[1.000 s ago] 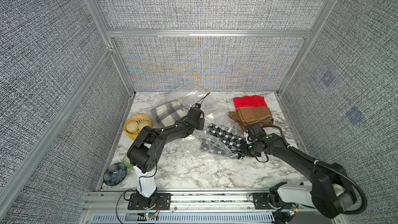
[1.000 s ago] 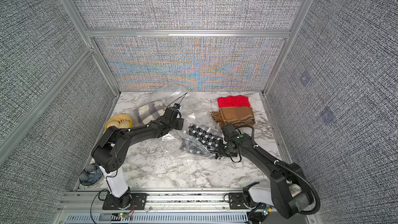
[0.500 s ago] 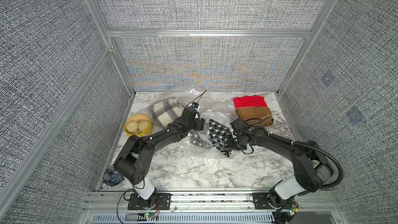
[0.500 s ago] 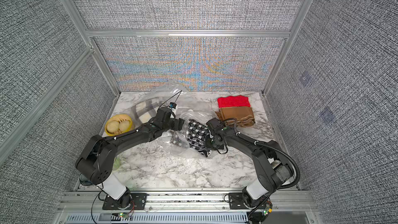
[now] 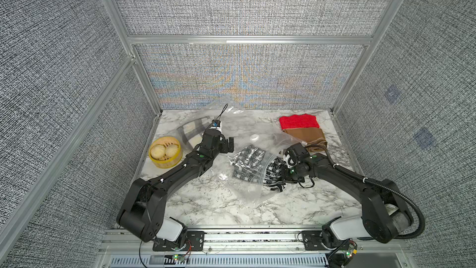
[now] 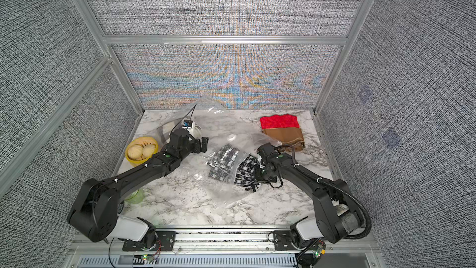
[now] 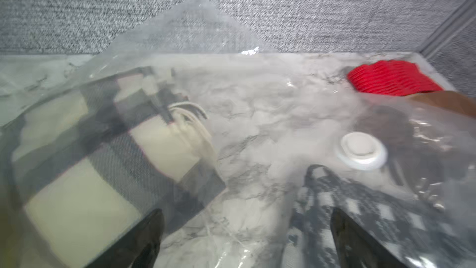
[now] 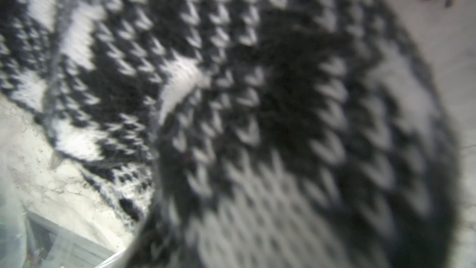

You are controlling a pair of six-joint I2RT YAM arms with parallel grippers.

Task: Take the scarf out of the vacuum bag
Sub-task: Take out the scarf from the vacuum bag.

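The right gripper (image 5: 282, 174) was clamped shut on the black-and-white knitted scarf (image 5: 273, 177). The scarf's fringed end lay outside the large clear crinkly plastic vacuum bag (image 5: 248, 198); the rest was inside it. The left gripper (image 7: 247, 239) hung wide open and empty over the bag, near its round white valve cap (image 7: 360, 149), on the white marble table (image 5: 203, 208).

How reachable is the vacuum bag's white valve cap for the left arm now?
Probably yes: the left arm holds its jaws open near the valve cap, facing it; nothing covers it on the vacuum bag.
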